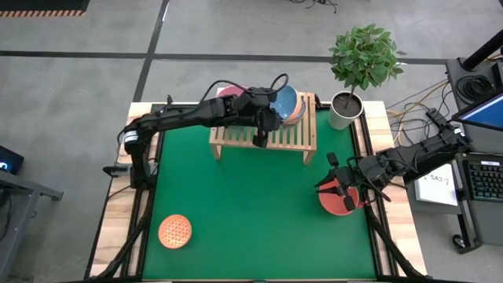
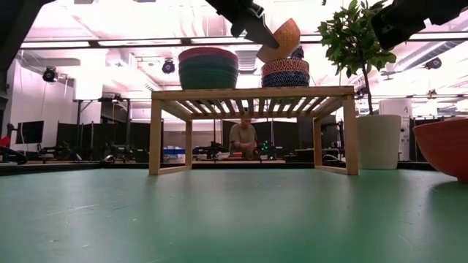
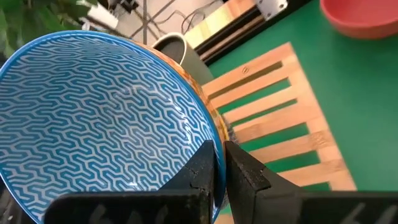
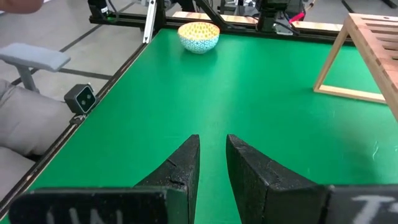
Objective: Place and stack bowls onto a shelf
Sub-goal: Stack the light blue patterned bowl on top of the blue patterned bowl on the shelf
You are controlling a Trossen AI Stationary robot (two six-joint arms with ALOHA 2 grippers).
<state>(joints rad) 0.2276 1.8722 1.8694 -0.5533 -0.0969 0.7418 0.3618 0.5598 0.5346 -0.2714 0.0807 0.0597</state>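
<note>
- Orange patterned small bowl (image 1: 174,231) sits alone on the green desk (image 1: 251,212) at the front left, upright, not yet on the shelf.
- Pink large bowl nested in a dark green large bowl (image 2: 208,67) stands on the left end of the low light-wood slatted shelf (image 2: 252,93), mouths up; nesting saves slat space.
- Left end effector (image 3: 214,171) is clamped on the rim of a small bowl, blue zigzag inside and orange outside (image 3: 99,118). The bowl hangs above the shelf's right part.
- Held bowl is tipped steeply, its mouth facing sideways toward the arm, axis well off vertical. It hangs from a one-sided rim pinch and probably needs levelling before release.
- Just beneath it a patterned bowl stack (image 2: 285,73) waits on the shelf, mouth up, the likely landing spot.
- White plant pot (image 1: 344,110) stands just right of the shelf.
- Right end effector (image 4: 211,165) hovers over the red large bowl (image 1: 339,196) on the desk at right, fingers slightly apart, gripping nothing.
</note>
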